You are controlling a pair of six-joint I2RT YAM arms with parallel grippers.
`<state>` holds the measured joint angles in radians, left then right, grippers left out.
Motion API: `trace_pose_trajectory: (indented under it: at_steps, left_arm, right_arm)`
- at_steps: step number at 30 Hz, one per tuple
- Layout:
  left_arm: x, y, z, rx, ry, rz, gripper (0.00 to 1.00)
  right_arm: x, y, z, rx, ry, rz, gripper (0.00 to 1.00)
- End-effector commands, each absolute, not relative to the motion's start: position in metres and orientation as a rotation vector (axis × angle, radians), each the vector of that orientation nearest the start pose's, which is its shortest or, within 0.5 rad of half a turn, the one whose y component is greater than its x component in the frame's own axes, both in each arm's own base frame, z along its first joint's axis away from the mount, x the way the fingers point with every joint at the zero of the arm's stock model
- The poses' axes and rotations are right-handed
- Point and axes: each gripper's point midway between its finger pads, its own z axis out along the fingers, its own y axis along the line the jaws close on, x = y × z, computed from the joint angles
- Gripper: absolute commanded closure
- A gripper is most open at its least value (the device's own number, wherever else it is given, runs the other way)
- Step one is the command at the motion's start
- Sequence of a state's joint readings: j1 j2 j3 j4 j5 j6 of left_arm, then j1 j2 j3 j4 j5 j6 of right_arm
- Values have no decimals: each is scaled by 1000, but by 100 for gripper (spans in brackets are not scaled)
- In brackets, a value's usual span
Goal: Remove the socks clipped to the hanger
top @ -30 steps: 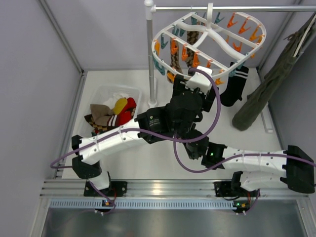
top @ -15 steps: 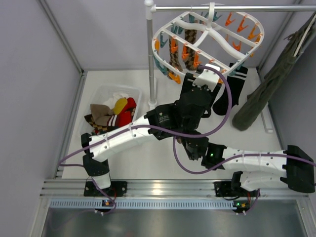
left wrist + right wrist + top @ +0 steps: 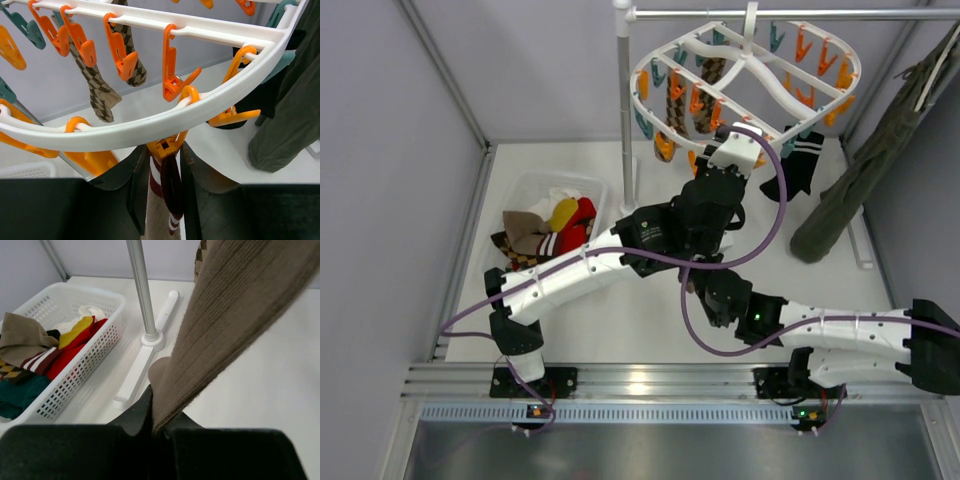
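**Left gripper up at the hanger rim, closed on a clipped cuff**

The left arm has moved only a little in the last second. The left gripper [image 3: 163, 160] now sits under the near rim of the hanger [image 3: 125, 131]; before, it was already about there. Its fingers [image 3: 140, 185] stand either side of the striped sock [image 3: 165, 195], just below its orange clip [image 3: 167, 145]. They press both faces of the cuff: clamped. The sock is still clipped.

The hanger has swung round a little, and the black sock [image 3: 800, 165] on its right side shifted with it. Argyle socks [image 3: 102, 95] hang from the far bars.

The right gripper [image 3: 152, 427] has barely moved and sits low under the left arm. Its jaws are together on a tan sock [image 3: 225, 325] drawn taut up and right. Cannot tell if it is the same sock as the striped one.

The basket [image 3: 87, 365] at far left is unmoved.
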<state>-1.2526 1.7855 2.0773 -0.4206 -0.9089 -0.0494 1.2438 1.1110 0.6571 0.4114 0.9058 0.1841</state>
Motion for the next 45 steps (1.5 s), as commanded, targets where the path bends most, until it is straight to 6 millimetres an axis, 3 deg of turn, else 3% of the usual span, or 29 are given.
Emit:
trace_pose_trajectory:
  at_steps: [1,2,3,18,23,25,27,28,30,38,45]
  left_arm:
    - [278,-401,451,284,1602,-278,89]
    - [277,-402,451,285,1602,-291,99]
    - [276,-403,451,290,1603,-296,100]
    - [271,-405,457,304,1597,-357,100]
    - [272,-407,459,299,1592,-355,100]
    - [272,-408,460,304,1588,-357,86]
    - [274,-408,460,304,1587,-345,88]
    - [274,-408,464,299,1581,-350,100]
    - [274,-409,464,303,1580,-346,100]
    - [274,-407,470,298,1569,-348,100]
    - [274,-405,472,292,1567,-347,100]
  right_arm:
    - [225,272,251,-119,1585,426,100]
    - [225,270,251,-118,1584,432,100]
    - [223,271,245,-140,1590,435,100]
    - [205,270,211,-310,1609,484,100]
    - [204,271,217,-318,1598,491,100]
    - [203,272,220,-324,1595,496,100]
    - [203,273,226,-326,1587,499,100]
    - [202,274,226,-332,1589,498,100]
    - [202,275,227,-334,1589,493,100]
    - [202,272,191,-328,1657,457,100]
    - [200,256,181,-296,1675,448,100]
